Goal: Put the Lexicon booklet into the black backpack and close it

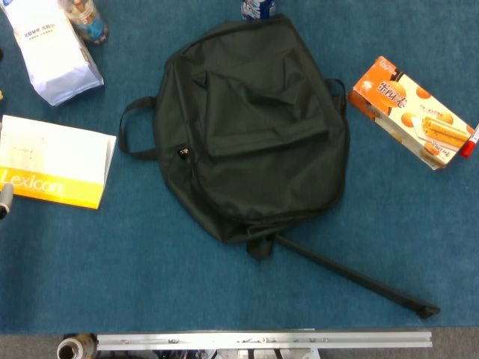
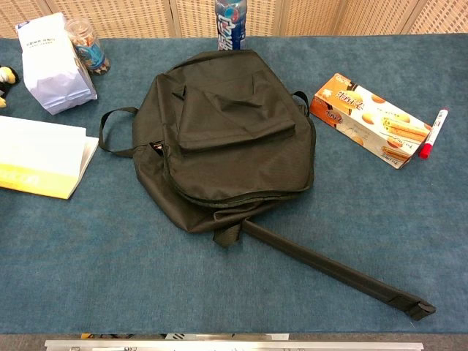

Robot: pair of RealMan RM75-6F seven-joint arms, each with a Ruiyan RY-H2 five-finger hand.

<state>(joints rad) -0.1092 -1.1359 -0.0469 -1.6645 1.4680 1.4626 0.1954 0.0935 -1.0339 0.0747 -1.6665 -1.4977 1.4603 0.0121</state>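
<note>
Flatly, blue carpeted table meets wicker screens behind.

Left hand — only small grey, metallic, rounded tip shows at frame edge.

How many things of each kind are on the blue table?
Backpack: 1
Lexicon booklet: 1
White bag: 1
Orange snack box: 1
Red marker: 1
Bottles: 2
Black-and-yellow toy: 1
Total: 8
</note>
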